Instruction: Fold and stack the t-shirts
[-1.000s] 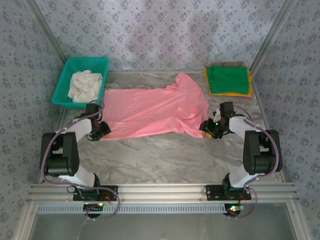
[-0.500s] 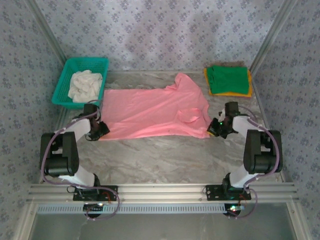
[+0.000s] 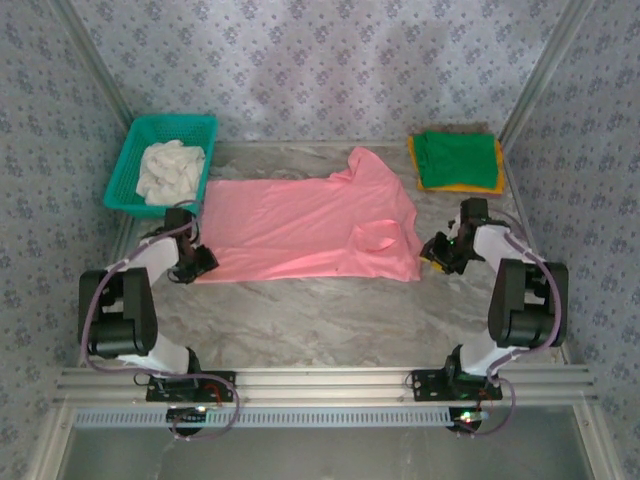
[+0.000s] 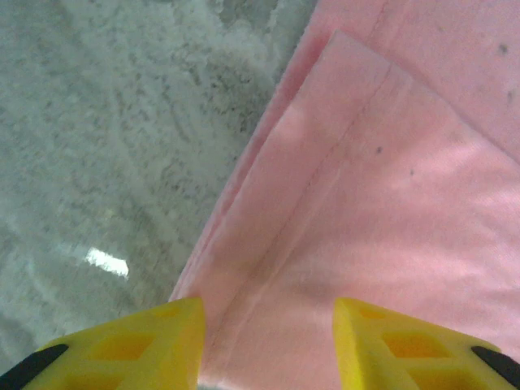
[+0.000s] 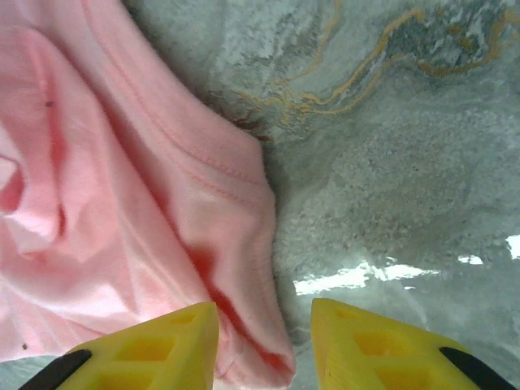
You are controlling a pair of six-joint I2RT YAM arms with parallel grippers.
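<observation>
A salmon-pink t-shirt (image 3: 310,225) lies spread across the middle of the marble table. My left gripper (image 3: 199,262) sits at its near left corner; in the left wrist view the yellow fingers (image 4: 154,341) stand apart over the doubled hem (image 4: 325,211), so the gripper (image 4: 268,329) is open. My right gripper (image 3: 432,250) is at the near right corner, open (image 5: 264,329), and the cloth's corner (image 5: 244,325) lies loose on the table between the fingers. A folded green t-shirt (image 3: 458,158) rests on a folded orange-yellow one (image 3: 452,187) at the back right.
A teal mesh basket (image 3: 175,127) with a white cloth (image 3: 170,170) stands at the back left. Patterned walls close in on three sides. Bare marble (image 3: 320,320) runs between the shirt and the arm bases.
The shirt's near right corner has been drawn to the right and the shirt now lies flatter. My right gripper moved right with it and closed a little. My left gripper has opened wider.
</observation>
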